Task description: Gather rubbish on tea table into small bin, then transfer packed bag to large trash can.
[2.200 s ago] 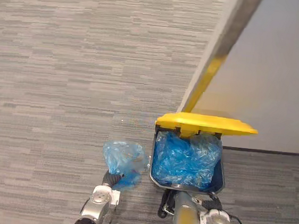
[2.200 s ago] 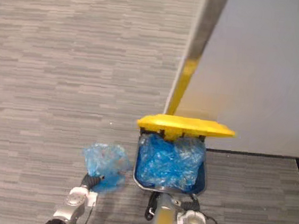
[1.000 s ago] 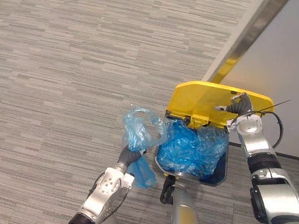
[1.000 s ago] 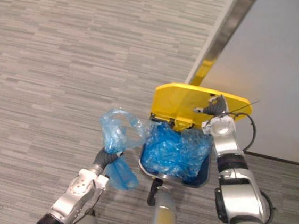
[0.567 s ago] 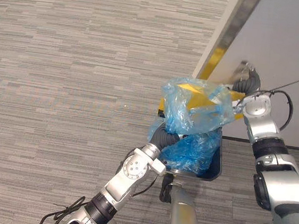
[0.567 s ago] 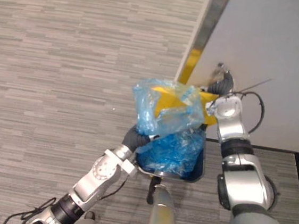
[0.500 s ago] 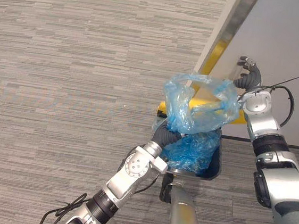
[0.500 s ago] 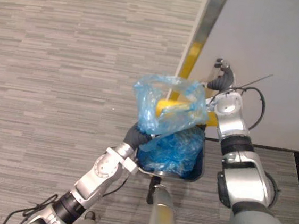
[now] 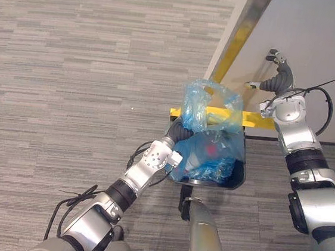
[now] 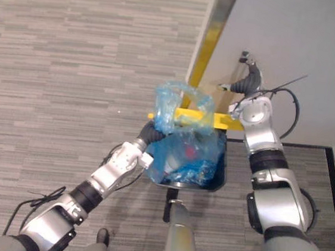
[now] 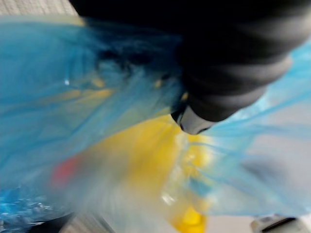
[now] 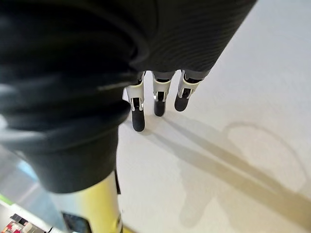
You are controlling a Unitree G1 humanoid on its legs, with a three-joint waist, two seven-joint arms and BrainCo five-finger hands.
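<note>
The large trash can point(image 9: 237, 179) stands against the wall, lined with blue plastic, its yellow lid point(image 9: 258, 120) raised and seen edge-on. My left hand point(image 9: 179, 133) reaches over the can's near-left rim, shut on the neck of the blue rubbish bag point(image 9: 208, 109). The bag's body hangs down inside the can, with something red point(image 9: 212, 148) showing through it. The left wrist view has the blue bag point(image 11: 73, 97) stretched close past the hand, the yellow lid point(image 11: 141, 165) behind it. My right hand point(image 9: 276, 77) is raised above the lid by the wall, open, its fingers point(image 12: 156, 99) straight and holding nothing.
A white wall point(image 9: 320, 45) with a metal edge strip point(image 9: 240, 34) rises right behind the can. Grey striped carpet point(image 9: 70, 79) spreads to the left and front. A dark line point(image 9: 327, 143) borders the floor at the foot of the wall.
My left hand has raised the blue bag from beside the can up over its rim. The right hand has risen from the can's near-right side toward the wall. The view has shifted.
</note>
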